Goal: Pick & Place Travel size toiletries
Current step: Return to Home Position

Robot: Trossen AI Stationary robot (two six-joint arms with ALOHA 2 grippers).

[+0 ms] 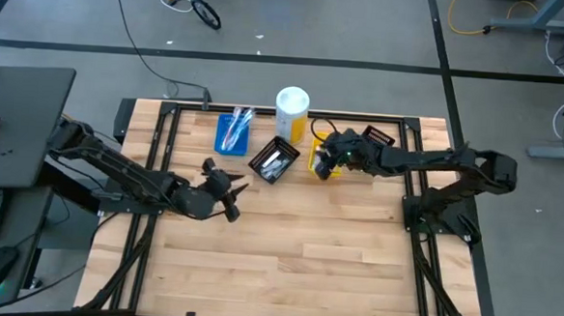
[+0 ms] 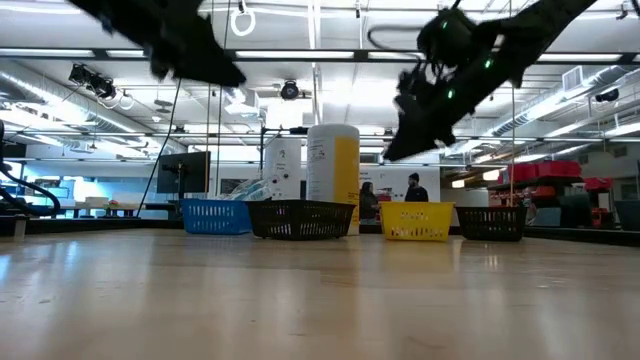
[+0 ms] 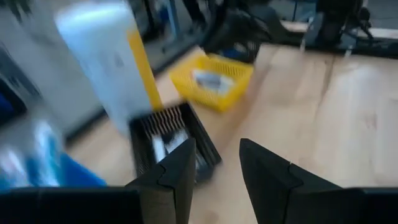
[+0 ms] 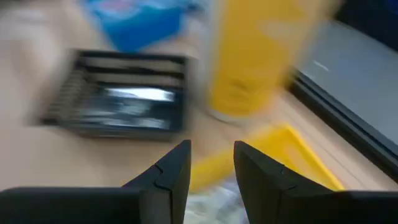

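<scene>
We find the travel size toiletries in bins grouped round the tall cylinder [image 1: 292, 108], which stands at the far edge of the table [image 1: 286, 265]. The whole near side of the wood from the cylinder lies bare and gives both arms room to move. To the cylinder's left, the blue bin [image 1: 219, 135] holds thin toothbrushes [image 1: 237, 127]. In front of the cylinder, the near black bin [image 1: 292, 151] holds pale silver pieces [image 1: 275, 162]; we cannot tell them apart. To its front right, the yellow bin [image 3: 217, 98] holds a pale packet [image 3: 210, 79]. A second black bin [image 1: 380, 137] sits farther right of the cylinder; its contents do not show. The right gripper [image 4: 211, 145] hangs over the yellow bin, above the table, jaws a narrow gap apart and holding nothing. The left gripper [image 3: 216, 143] hangs over the wood to the cylinder's front left, near the first black bin, jaws parted and holding nothing.
</scene>
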